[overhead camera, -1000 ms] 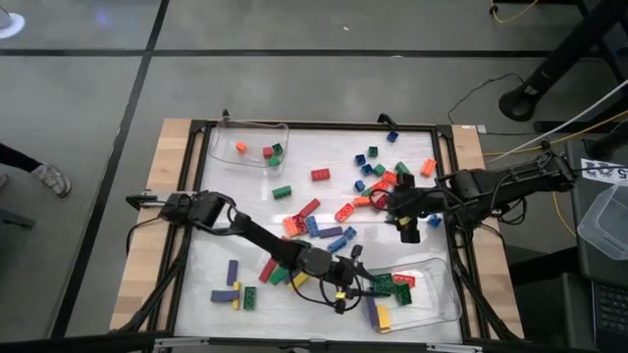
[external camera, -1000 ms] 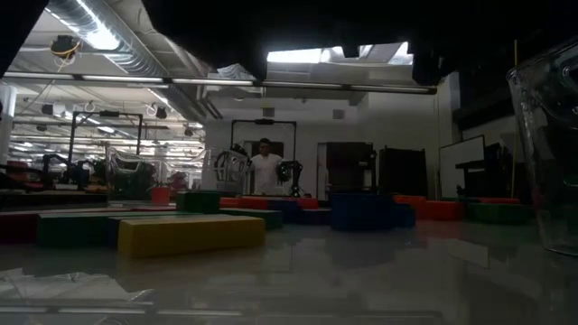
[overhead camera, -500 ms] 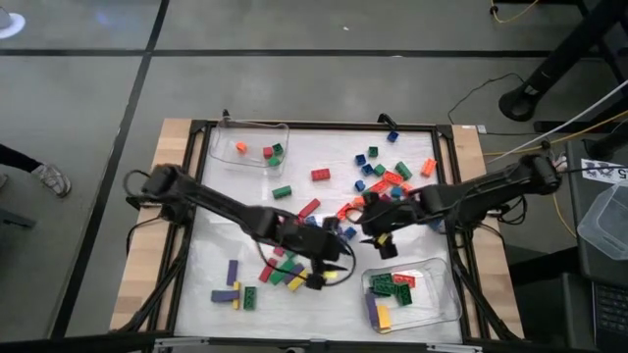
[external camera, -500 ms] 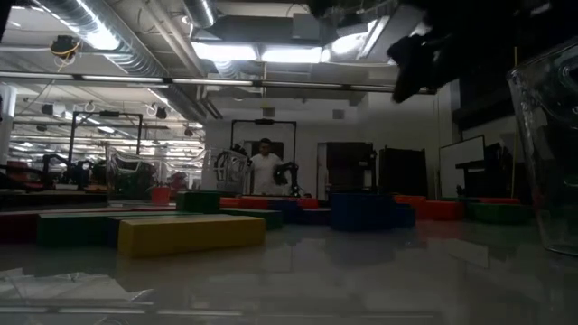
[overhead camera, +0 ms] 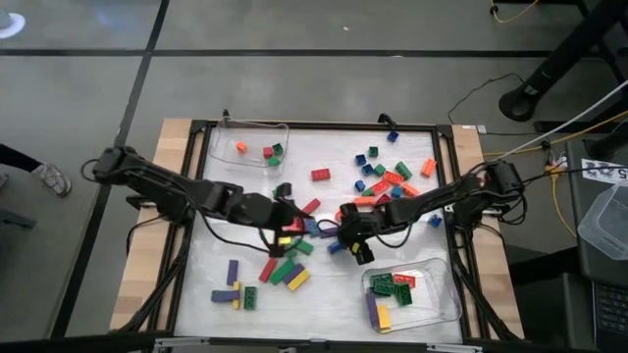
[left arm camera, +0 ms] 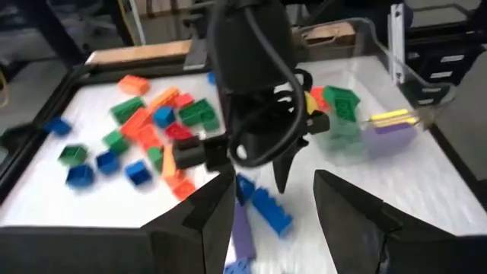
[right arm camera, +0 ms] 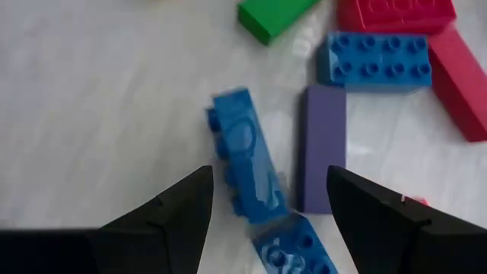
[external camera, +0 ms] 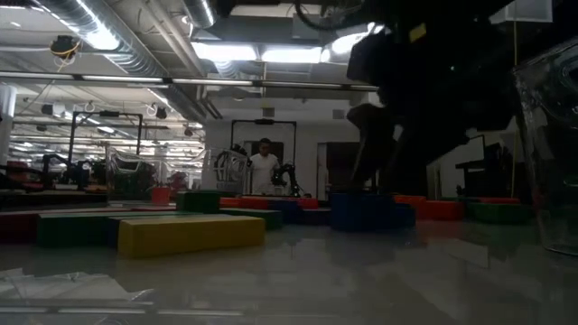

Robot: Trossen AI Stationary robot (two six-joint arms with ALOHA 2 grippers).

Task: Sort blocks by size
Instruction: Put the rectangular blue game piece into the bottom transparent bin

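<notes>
Right claw open, empty, poised right over a long blue studded plastic brick lying on its side mid-counter, just beside a long purple brick. Left claw open, empty, near the same cluster, facing the right arm. Other small coloured bricks scattered across the white counter; some sit in two clear plastic trays.

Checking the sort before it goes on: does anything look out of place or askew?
One blue block lies alone at the table's far edge, apart from the rest. In the right wrist view a long blue block lies on its side, studs sideways, between the open right tool fingers. Nothing looks damaged.
</notes>
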